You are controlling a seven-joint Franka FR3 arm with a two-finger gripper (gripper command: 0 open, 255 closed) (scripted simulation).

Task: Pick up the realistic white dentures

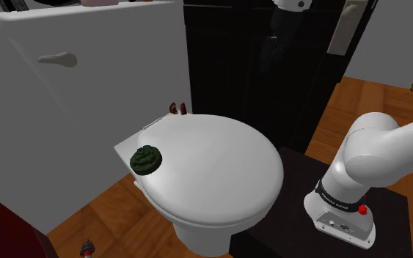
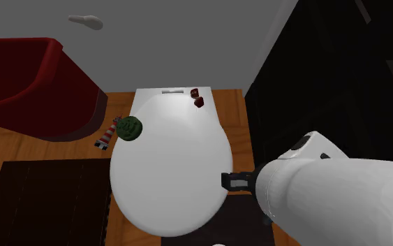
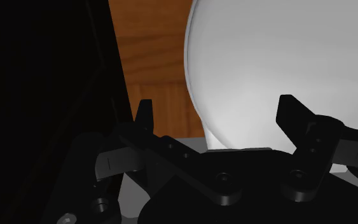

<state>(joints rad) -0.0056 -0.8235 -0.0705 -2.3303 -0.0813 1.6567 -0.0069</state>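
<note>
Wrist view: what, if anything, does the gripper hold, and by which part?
Nothing. The gripper is open, its fingers apart above the white toilet lid.

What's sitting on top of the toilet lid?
A bumpy dark green ball sits at the edge of the toilet lid, and small dark red pieces lie near its back. The lid is shut, so whatever is under it is hidden.

Toilet lid (image 1: 223, 172) mostly bare; green lump (image 1: 147, 159) sits at one edge, grey panel (image 1: 109, 95) rises close behind the dentures (image 1: 177, 108)
</note>
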